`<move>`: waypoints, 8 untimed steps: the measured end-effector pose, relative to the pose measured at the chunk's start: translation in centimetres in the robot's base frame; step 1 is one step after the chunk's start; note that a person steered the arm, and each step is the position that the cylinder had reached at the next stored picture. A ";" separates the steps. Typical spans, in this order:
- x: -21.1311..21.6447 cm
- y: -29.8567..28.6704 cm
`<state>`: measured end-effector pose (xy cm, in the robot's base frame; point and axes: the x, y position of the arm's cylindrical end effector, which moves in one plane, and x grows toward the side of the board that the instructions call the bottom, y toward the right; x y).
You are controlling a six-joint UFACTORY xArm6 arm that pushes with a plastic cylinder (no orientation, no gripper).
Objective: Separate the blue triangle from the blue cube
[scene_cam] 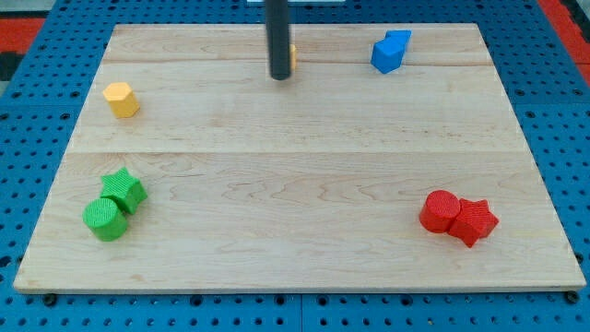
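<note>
The blue cube (386,57) and the blue triangle (399,39) sit touching each other near the view's top right of the wooden board (295,184); the triangle lies just behind and right of the cube. My tip (279,77) is well to the left of both blue blocks, near the view's top centre. The rod hides most of a yellow-orange block (292,55) right behind it.
A yellow hexagonal block (121,99) lies at the left. A green star (124,189) touches a green cylinder (105,219) at the bottom left. A red cylinder (440,211) touches a red star (474,221) at the bottom right.
</note>
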<state>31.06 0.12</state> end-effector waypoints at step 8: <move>-10.5 24.2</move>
<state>20.59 24.32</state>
